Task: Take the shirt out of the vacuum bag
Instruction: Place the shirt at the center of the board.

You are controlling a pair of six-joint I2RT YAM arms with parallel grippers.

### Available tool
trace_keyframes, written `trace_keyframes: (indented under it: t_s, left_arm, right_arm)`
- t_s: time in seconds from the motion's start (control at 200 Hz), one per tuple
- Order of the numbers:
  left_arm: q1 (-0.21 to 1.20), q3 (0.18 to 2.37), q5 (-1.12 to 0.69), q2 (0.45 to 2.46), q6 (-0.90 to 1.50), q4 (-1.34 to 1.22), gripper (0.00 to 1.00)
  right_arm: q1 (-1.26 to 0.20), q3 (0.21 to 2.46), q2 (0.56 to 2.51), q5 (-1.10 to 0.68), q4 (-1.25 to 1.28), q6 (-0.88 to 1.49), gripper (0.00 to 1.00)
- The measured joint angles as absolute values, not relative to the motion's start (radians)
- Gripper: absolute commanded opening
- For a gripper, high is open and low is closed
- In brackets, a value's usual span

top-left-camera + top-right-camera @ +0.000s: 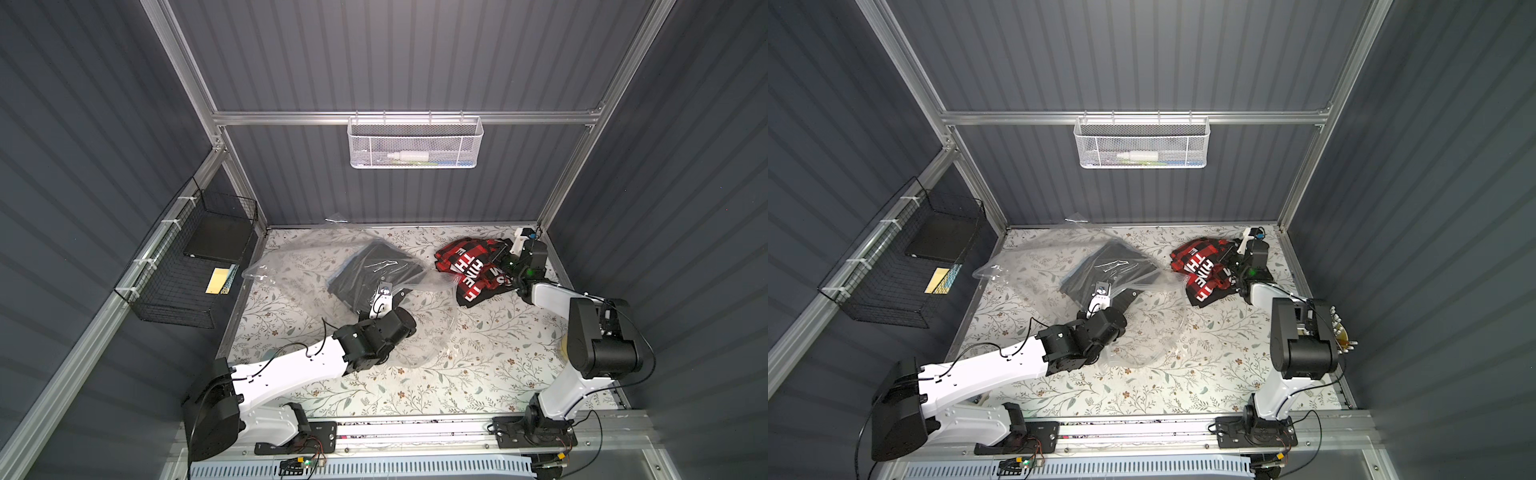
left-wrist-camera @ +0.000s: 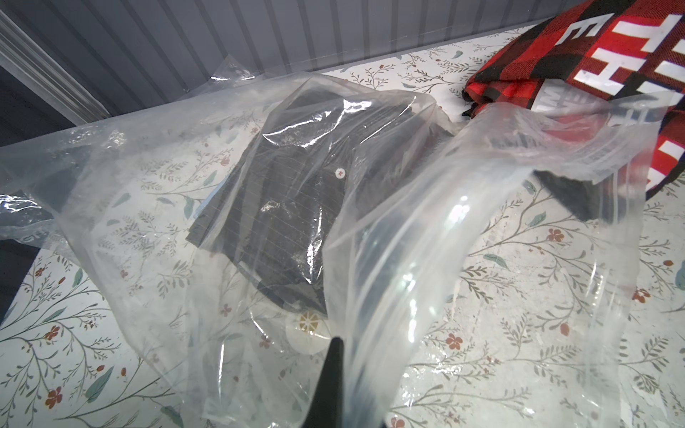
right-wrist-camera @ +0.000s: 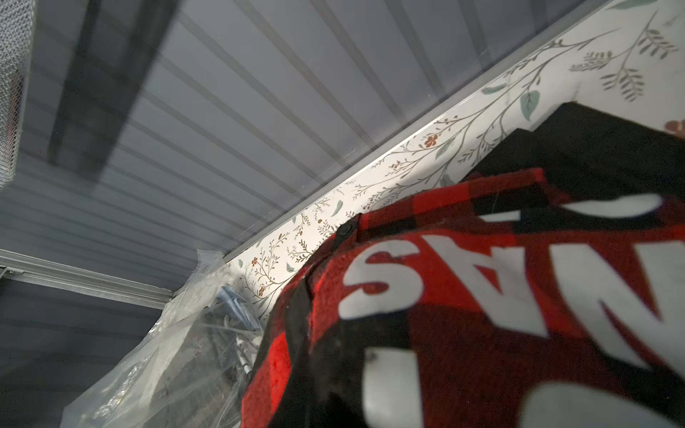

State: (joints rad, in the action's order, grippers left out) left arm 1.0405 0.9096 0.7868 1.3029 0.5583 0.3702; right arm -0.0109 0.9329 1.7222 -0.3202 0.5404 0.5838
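On the floral surface [image 1: 498, 365], the vacuum bag [image 1: 286, 266] lies centre-left, dark shirt [image 1: 374, 270] inside; left jaws pinched shut on its film. The red plaid shirt [image 1: 465, 266] lies outside, far right; right jaws buried in it, apparently clamping cloth, tips hidden.

This is a robotics lab test cell: an aluminium frame [image 1: 407, 117] holds grey ribbed panels [image 1: 374, 54] around a floral-covered tabletop [image 1: 415, 386]. The left arm [image 1: 291, 368] and right arm [image 1: 579, 374] stand on a metal rail [image 1: 415, 434] along the table's near edge. A white mesh basket [image 1: 415, 143] hangs on the wall beyond it, a black wire basket [image 1: 187, 266] to its left.
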Motion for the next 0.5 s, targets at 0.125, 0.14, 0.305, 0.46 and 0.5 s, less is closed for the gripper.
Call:
trace_keyframes:
  t_s: [0.125,0.14,0.305,0.46,0.5]
  left_arm:
    - [1.040,0.905,0.787,1.300,0.561,0.370,0.00]
    - [1.040,0.904,0.787,1.300,0.561,0.370,0.00]
    - [1.040,0.896,0.787,1.295,0.561,0.369,0.00]
    - [1.040,0.895,0.787,1.295,0.561,0.369,0.00]
    - [1.040,0.894,0.787,1.295,0.561,0.369,0.00]
  right_arm:
    - [-0.013,0.921,1.692,-0.299,0.550,0.571,0.61]
    - [-0.013,0.918,1.685,-0.297,0.551,0.578,0.63]
    - [-0.041,0.866,1.578,-0.245,0.554,0.573,0.74]
    - [-0.119,0.804,1.500,-0.192,0.564,0.563,0.76]
    - [-0.143,0.789,1.496,-0.175,0.565,0.553,0.77]
